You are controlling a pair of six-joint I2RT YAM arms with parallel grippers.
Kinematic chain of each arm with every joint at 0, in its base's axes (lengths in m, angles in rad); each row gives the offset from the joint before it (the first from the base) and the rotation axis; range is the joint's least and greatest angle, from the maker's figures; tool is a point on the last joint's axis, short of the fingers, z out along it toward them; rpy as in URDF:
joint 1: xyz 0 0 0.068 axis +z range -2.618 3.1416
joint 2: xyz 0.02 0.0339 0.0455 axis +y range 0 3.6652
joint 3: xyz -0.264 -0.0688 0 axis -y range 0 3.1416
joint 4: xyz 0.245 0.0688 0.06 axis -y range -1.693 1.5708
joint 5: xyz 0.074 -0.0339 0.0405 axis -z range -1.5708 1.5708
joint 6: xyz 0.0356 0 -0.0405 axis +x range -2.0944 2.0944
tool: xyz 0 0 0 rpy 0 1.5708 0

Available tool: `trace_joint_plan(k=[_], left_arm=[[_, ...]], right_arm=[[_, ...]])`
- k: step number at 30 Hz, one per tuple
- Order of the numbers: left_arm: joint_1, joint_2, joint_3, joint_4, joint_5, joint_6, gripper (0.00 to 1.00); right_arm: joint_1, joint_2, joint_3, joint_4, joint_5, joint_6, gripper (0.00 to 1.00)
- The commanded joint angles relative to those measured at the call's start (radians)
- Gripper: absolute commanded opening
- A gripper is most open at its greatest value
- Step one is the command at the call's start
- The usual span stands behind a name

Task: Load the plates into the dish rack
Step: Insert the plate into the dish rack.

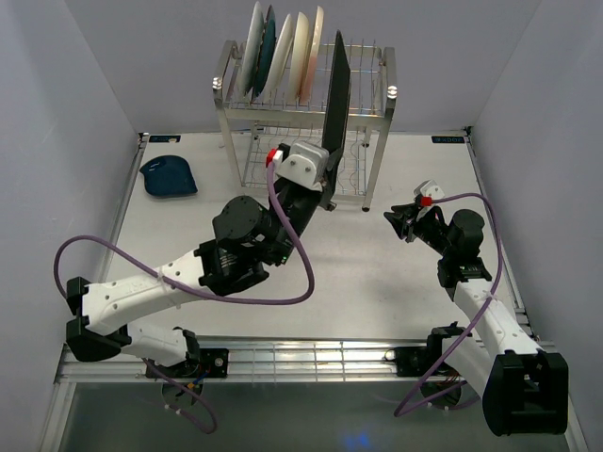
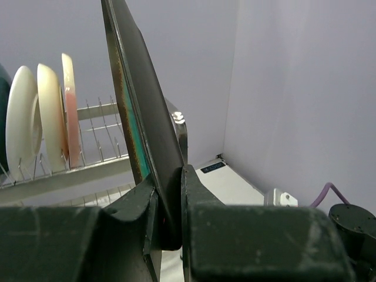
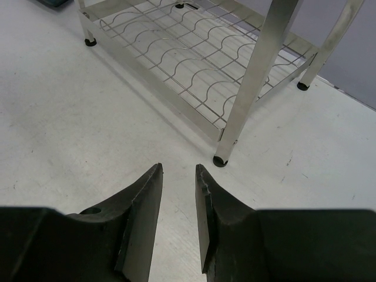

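The steel dish rack (image 1: 377,104) stands at the back of the table. Several plates (image 1: 283,52) stand on edge in the left of its top tier; cream ones (image 2: 23,123) and a pink one (image 2: 70,111) show in the left wrist view. My left gripper (image 1: 326,188) is shut on the bottom edge of a dark-rimmed square green plate (image 1: 336,89), held upright and edge-on at the rack's right half (image 2: 141,117). Whether it touches the wires is unclear. A small dark blue object (image 1: 170,176) lies on the table at the left. My right gripper (image 1: 400,218) hovers open and empty (image 3: 179,170).
The rack's front right leg (image 3: 222,160) stands just ahead of the right gripper, with the wavy wire lower shelf (image 3: 188,53) behind it. Purple cables (image 1: 301,273) loop over the table in front of the left arm. Walls close in at left, right and back.
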Motion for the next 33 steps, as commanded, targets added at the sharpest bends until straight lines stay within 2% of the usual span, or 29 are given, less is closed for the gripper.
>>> trace_joint_plan(k=[1,17,25,33], left_arm=[[0.029,0.013,0.136,0.144,0.193,0.049,0.00],[0.204,0.331,0.592,0.077,0.321,0.061,0.00],[0.374,0.403,0.696,0.046,0.437,-0.055,0.00],[0.491,0.437,0.733,0.045,0.548,-0.180,0.00]], right_arm=[[-0.005,0.001,0.004,0.044,-0.019,0.003,0.35],[-0.005,0.006,0.006,0.045,-0.026,-0.003,0.34],[-0.005,0.000,0.001,0.047,-0.032,-0.003,0.34],[-0.005,0.006,0.001,0.049,-0.043,-0.005,0.34]])
